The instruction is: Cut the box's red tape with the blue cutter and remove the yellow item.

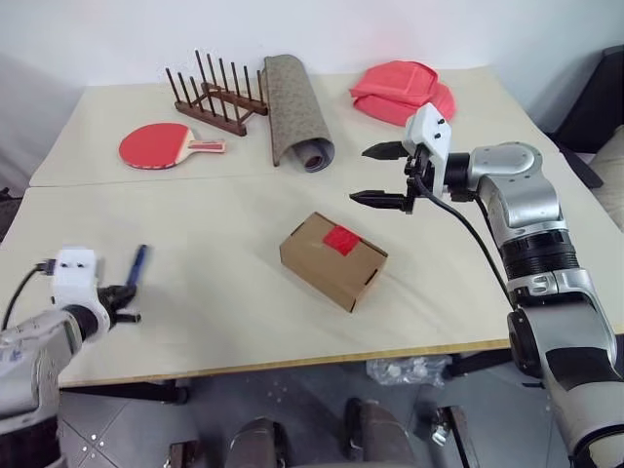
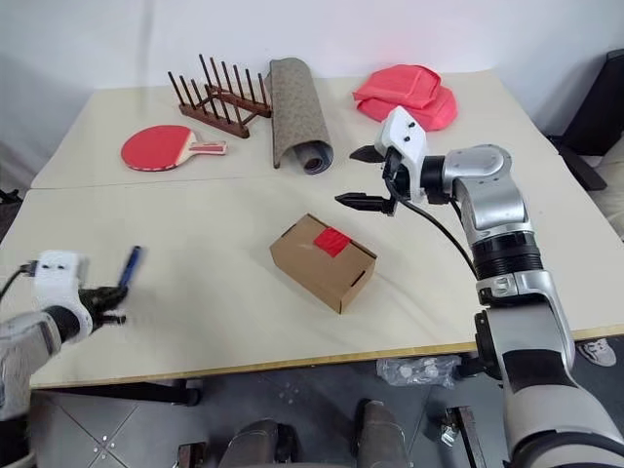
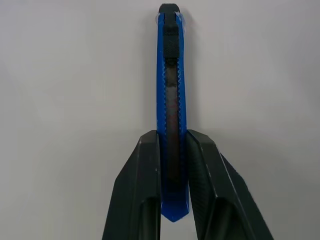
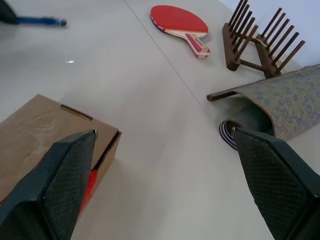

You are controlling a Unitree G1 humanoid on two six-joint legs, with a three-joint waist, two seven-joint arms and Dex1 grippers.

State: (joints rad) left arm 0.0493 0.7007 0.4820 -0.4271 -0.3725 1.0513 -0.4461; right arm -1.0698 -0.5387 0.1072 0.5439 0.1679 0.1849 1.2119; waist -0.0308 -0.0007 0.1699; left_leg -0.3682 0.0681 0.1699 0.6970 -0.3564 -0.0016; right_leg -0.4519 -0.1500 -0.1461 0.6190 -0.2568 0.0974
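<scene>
At the near left edge of the pale table (image 1: 195, 322), the left gripper (image 1: 125, 300) is clamping the blue cutter (image 1: 136, 265) between its two black fingers (image 3: 135, 195), the jaws narrowed tight against the cutter's sides; the cutter is sticking up and forward past the fingertips, lifted off the table, with its black ribbed slider facing the wrist camera. Farther back on the left, a red table-tennis paddle (image 1: 156, 145) is lying flat with its wooden handle pointing right, and just beside it a dark wooden peg rack (image 1: 214, 93) is standing near the table's far edge. Next to the rack, a patterned mat (image 1: 295, 110) is lying partly rolled, its coiled end facing the near side. In the middle of the table, the box (image 1: 331, 260) is sitting closed and turned at an angle, well apart from the cutter, with the red tape (image 1: 342, 239) stuck across its top flap seam. Above and to the right of the box, the right gripper (image 1: 383, 175) is hovering with its fingers spread wide and holding nothing, pointing leftward over the table. Behind it, at the far right, a folded red cloth (image 1: 402, 91) is resting on the table
</scene>
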